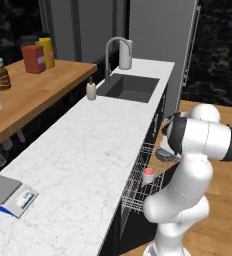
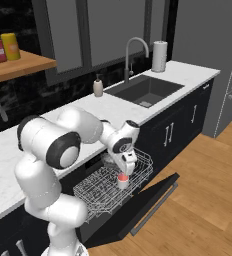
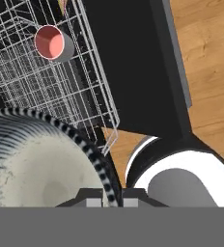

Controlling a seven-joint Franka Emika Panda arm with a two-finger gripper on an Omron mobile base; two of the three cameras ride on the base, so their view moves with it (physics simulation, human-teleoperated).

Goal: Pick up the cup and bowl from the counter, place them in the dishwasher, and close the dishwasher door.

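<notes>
No legible text; fingers (image 3: pixel 105 202) pinch bowl (image 3: pixel 32 169) rim, cup (image 3: pixel 51 42) in rack.

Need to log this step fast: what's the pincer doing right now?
Pincer: shut on the bowl rim, over the dishwasher rack.

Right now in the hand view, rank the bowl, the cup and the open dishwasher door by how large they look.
1. dishwasher door
2. bowl, though it sits right at the camera, so nearness inflates it
3. cup, clearly smallest, standing in the rack
</notes>
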